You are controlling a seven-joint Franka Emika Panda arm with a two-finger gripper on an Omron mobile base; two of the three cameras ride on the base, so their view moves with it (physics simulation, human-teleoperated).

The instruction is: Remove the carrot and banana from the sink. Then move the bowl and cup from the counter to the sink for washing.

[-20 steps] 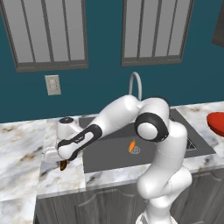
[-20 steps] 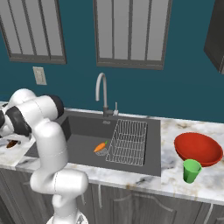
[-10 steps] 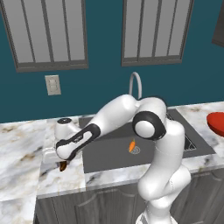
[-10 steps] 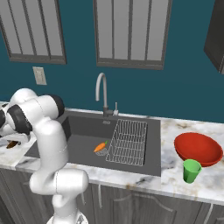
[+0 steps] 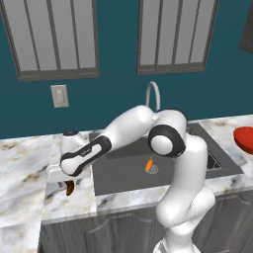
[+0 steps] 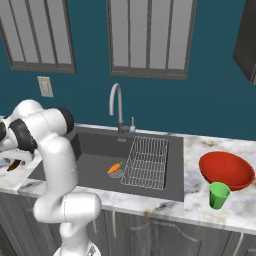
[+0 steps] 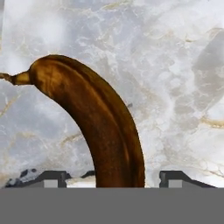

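Note:
The dark brown banana (image 7: pixel 105 131) lies on the marble counter (image 5: pixel 24 168) left of the sink (image 5: pixel 118 175). My gripper (image 7: pixel 114 177) hangs low over it, open, with a gap between each fingertip and the fruit. In the left base view the banana (image 5: pixel 70 188) shows under the gripper (image 5: pixel 69 183); in the right base view the banana (image 6: pixel 13 165) sits at the far left. The orange carrot (image 5: pixel 149 163) rests by the drain, and the carrot (image 6: pixel 115 167) lies left of the wire rack (image 6: pixel 147 162). The red bowl (image 6: pixel 226 170) and green cup (image 6: pixel 218 195) stand on the counter right of the sink (image 6: pixel 95 165).
A curved steel faucet (image 6: pixel 116 102) rises behind the basin. My white arm stretches from the base across the sink's left part to the counter. An outlet (image 5: pixel 60 96) sits on the teal wall. The counter's front edge runs close to the banana.
The jaws are open over the banana, which still rests on the counter. The arm has hardly moved.

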